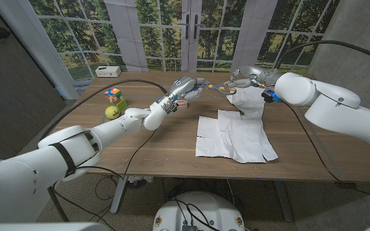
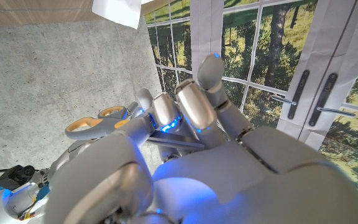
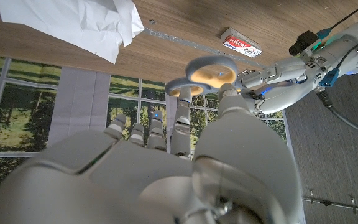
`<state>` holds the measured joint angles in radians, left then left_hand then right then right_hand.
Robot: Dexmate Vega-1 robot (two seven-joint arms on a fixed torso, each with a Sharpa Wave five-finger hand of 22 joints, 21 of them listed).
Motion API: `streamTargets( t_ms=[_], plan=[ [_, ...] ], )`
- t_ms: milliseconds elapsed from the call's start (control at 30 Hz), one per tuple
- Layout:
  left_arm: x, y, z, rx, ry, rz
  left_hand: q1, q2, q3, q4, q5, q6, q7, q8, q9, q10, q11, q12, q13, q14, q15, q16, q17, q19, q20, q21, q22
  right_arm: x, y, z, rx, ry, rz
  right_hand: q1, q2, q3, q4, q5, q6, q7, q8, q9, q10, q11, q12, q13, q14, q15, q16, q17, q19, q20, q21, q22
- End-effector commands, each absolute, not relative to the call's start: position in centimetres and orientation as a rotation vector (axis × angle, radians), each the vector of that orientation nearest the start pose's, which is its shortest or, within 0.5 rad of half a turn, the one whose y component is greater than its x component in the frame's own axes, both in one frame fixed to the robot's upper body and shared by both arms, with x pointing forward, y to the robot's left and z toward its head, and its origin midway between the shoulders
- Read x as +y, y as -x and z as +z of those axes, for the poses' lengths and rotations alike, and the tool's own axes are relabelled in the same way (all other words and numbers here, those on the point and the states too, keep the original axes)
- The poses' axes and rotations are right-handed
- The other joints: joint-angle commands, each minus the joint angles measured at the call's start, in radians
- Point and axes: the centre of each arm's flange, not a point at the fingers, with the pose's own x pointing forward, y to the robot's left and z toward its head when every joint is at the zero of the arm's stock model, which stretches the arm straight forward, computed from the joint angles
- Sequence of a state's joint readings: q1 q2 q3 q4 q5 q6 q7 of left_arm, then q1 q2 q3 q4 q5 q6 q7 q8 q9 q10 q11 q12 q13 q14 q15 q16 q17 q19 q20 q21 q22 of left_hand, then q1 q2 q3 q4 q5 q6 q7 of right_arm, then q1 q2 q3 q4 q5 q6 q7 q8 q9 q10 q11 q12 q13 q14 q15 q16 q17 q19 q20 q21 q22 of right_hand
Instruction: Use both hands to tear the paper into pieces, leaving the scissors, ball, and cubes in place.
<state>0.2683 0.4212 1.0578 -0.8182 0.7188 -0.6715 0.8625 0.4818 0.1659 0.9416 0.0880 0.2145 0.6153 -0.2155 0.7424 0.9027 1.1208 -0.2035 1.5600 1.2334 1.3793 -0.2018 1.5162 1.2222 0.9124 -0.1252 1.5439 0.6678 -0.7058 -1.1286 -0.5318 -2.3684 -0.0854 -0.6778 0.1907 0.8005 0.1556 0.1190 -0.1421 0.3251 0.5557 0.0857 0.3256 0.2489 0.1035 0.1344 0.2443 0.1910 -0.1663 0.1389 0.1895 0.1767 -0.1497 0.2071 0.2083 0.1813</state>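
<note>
The paper [image 1: 236,136] lies creased on the bench [image 1: 172,138], near the front edge and to the right of the middle, its far corner humped up below my right arm. Neither hand is on it. Both hands hang above the far middle of the bench with the yellow-handled scissors [image 1: 220,88] up in the air between them, which goes against the instruction to leave them alone.

The left hand [image 1: 184,90] is stretched far forward on a nearly straight arm. Its fingers [image 2: 188,109] are curled in, and the left wrist view shows a dark bar under them that I take to be the scissor blades, so I judge it to be grasping the scissors. The right hand [image 1: 239,80] reaches in from the other side with its fingertips at the handle loops [image 3: 201,73]; whether it is gripping them I cannot tell.

To do this step well I would set the scissors flat on bare wood, clear of the sheet, and release slowly so they don't skid towards the small toothpaste box [image 1: 182,102]. Then I would bring both hands back to the paper's near edge and pinch it close together, one hand on each side of the tear line. The Rubik's cube [image 1: 113,94] and tennis ball [image 1: 112,112] sit well away to the left, untouched.
</note>
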Motion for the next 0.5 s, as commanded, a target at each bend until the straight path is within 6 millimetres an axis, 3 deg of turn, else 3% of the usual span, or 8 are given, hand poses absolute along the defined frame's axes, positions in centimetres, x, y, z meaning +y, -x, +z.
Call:
streamTargets(
  t_ms=[33, 500],
  plan=[
    [11.6, -64.49, 3.21, -1.43, -1.189, -0.125, -0.001, -0.005, 0.002, -0.007, -0.003, 0.006, -0.001, 0.006, -0.002, 0.002, -0.002, 0.007, 0.003, 0.002, -0.001, 0.001, 0.003, -0.007, -0.087, -0.001, 0.001, -21.01, -47.85, 10.52, -0.464, 1.355, 0.124, 0.014, -0.002, 0.01, -0.007, 0.001, 0.009, 0.003, 0.004, 0.002, 0.003, -0.002, 0.006, -0.001, 0.01, -0.009, 0.005, 0.002, 0.013, 0.004, 0.007, 0.002],
    [11.62, -64.65, 3.2, -1.428, -1.188, -0.13, -0.001, -0.005, 0.0, -0.008, -0.002, 0.005, -0.001, 0.009, -0.003, -0.001, -0.002, 0.006, 0.003, 0.001, -0.001, 0.001, 0.003, 0.0, -0.087, 0.005, 0.002, -21.35, -47.7, 10.84, -0.442, 1.392, 0.116, 0.04, -0.001, 0.021, -0.015, 0.007, 0.006, -0.008, 0.002, 0.003, -0.001, -0.012, 0.002, -0.002, 0.015, -0.014, 0.001, 0.001, 0.022, 0.005, 0.006, 0.001]
  ],
)
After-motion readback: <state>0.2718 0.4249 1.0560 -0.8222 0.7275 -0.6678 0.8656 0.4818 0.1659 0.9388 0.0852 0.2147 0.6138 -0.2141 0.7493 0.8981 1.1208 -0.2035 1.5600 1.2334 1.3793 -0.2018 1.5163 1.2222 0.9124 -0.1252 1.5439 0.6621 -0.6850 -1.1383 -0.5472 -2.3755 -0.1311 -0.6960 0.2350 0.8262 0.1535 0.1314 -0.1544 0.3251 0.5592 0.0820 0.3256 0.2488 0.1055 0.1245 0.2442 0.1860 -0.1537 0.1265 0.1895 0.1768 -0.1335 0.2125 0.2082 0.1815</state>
